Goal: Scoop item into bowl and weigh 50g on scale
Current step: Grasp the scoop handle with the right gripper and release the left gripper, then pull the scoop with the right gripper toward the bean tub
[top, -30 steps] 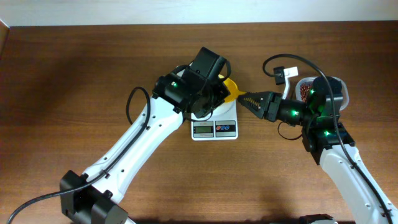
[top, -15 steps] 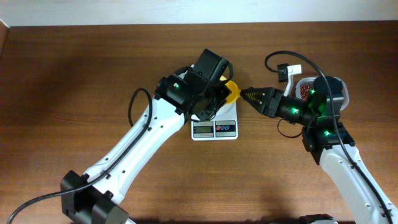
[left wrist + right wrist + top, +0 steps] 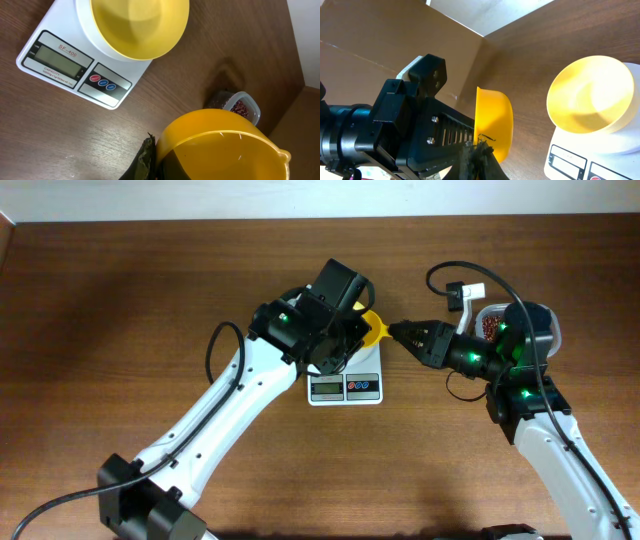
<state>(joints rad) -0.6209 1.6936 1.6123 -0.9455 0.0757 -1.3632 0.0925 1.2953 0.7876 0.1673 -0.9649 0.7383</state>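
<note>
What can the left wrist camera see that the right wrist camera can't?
Only the left wrist view shows the clear container with the red-brown beans inside. Only the right wrist view shows most of the black left hand from the side, gripping the bright yellow scoop, plus the right hand, its tips shut on the scoop too. Both views show the scoop and the pale bowl sitting on the white scale, with no beans visible in the bowl.
</note>
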